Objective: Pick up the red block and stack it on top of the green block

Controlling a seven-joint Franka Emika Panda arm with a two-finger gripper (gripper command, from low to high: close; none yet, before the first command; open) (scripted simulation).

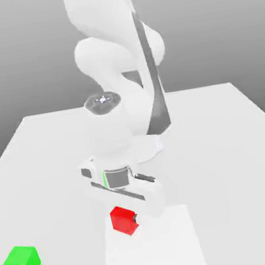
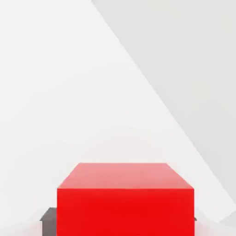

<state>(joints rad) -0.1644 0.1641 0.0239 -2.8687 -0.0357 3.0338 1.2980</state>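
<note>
The hand (image 1: pixel 126 220) is clamped on the red block (image 1: pixel 121 219) (low over the counter (image 1: pixel 222 144)), ready to carry it to the green block (image 1: pixel 22 263) at eight o'clock.

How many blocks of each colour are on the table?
Red block: 1
Green block: 1
Total: 2 blocks
</note>
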